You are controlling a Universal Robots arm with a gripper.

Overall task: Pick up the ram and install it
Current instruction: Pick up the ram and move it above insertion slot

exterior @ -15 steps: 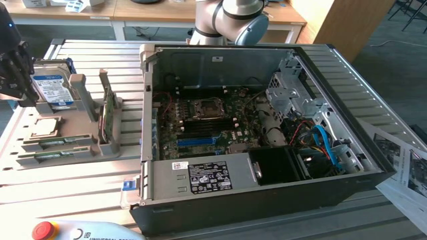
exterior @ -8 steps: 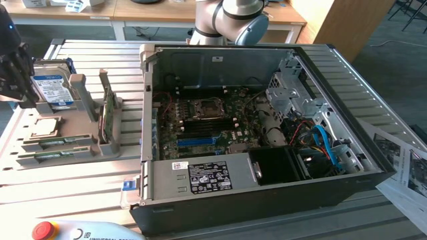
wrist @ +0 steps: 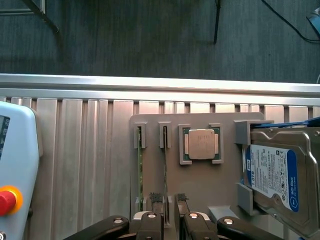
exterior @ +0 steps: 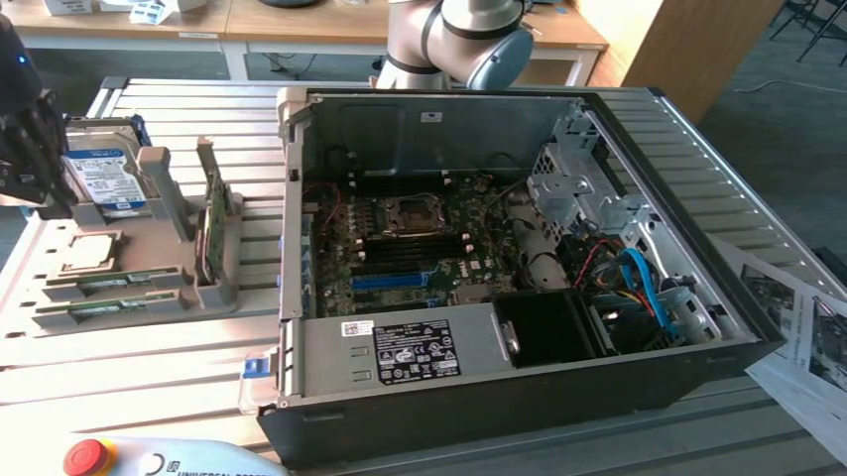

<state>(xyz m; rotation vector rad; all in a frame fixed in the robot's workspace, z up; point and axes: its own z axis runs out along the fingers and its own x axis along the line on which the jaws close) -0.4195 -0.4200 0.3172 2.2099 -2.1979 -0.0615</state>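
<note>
**Hovering with open fingers over the ram in its holder**

Much of the hand (wrist: 168, 200) is cut off at the edge of the wrist view. Only two fingertips (wrist: 156, 197) with ridged black pads and some dark links behind them can be seen. They stand a little apart and hold nothing. In the exterior view a dark shape (exterior: 27, 139) at the exterior view's left edge is also cut off, and I cannot tell which part of the robot it is.

The hard drive (wrist: 272, 175) with its blue label runs out of the wrist picture. So does the pale control box (wrist: 17, 150) with its red button (wrist: 6, 200). Inside the open computer case (exterior: 530, 397) the dark slots (exterior: 397, 256) beside the square socket are hard to make out.

The ram (wrist: 165, 170) stands on its edge in a narrow slot of the grey holder (wrist: 200, 185), which lies on the slatted metal worktop (wrist: 85, 150). From above it shows only as a thin green line, so its flat sides are hidden. One end of this line runs in between the two pads, and I cannot tell if a pad touches it. A second stick (wrist: 140, 170) stands in the neighbouring slot, parallel to it. On the ram's other side, close by, a square processor chip (wrist: 201, 144) sits in its own frame.
</note>
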